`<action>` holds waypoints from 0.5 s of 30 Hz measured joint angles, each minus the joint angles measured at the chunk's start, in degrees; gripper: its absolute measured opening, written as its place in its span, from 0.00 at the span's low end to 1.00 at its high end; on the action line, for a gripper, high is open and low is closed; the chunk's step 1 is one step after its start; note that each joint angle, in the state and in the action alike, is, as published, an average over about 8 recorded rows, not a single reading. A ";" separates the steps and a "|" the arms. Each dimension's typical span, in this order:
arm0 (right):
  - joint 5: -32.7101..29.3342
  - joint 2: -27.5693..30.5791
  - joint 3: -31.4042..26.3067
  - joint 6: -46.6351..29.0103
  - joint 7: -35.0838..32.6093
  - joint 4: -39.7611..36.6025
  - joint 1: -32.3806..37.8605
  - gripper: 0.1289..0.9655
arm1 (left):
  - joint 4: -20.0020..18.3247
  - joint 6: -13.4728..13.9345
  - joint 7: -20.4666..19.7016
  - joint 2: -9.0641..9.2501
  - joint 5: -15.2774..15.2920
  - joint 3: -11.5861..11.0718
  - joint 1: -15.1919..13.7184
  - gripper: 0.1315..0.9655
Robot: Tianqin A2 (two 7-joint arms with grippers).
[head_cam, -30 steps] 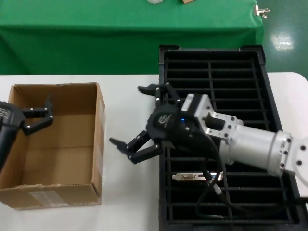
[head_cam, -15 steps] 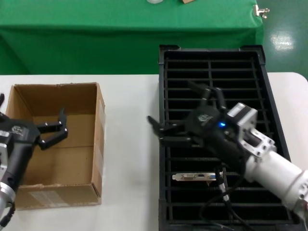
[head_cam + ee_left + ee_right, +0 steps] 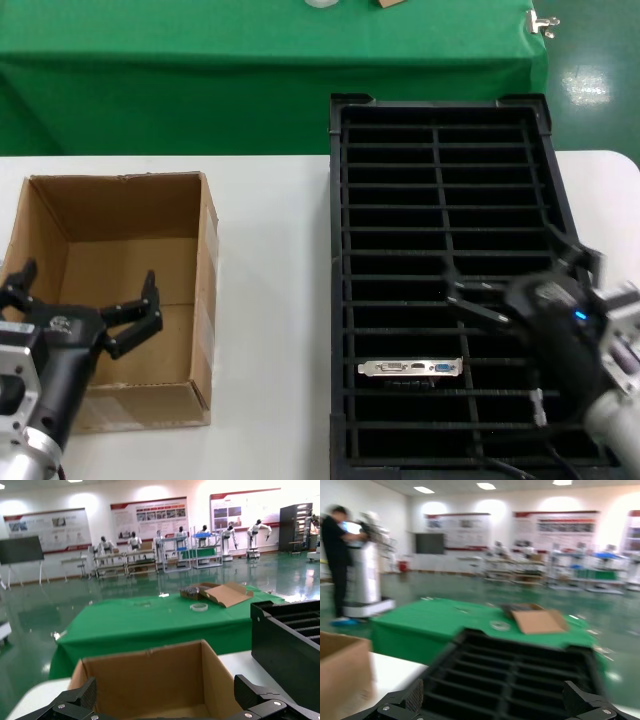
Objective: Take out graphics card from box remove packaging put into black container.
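Both grippers [image 3: 85, 305] [image 3: 515, 285] drawn back, nearer body.

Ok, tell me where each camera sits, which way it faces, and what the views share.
Head view: on the robot's head, facing down at the box, the black container and the graphics card; shows left claw and right claw.
Left wrist view: on the left arm, facing level over the box; own open fingertips show.
Right wrist view: on the right arm, facing over the container; own open fingertips show.
Shared: all show box, container, green table.

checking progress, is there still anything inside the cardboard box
No, in the head view the box shows only bare cardboard inside, and the graphics card sits in the black container.
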 joint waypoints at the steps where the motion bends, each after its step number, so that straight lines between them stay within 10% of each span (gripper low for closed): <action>1: 0.45 -0.13 0.73 1.08 -0.49 0.14 -1.06 1.00 | 0.14 -0.62 0.13 -0.17 -0.89 0.53 0.36 1.00; 15: 3.26 -0.93 5.34 7.90 -3.60 1.02 -7.73 1.00 | 1.03 -4.54 0.98 -1.23 -6.48 3.83 2.62 1.00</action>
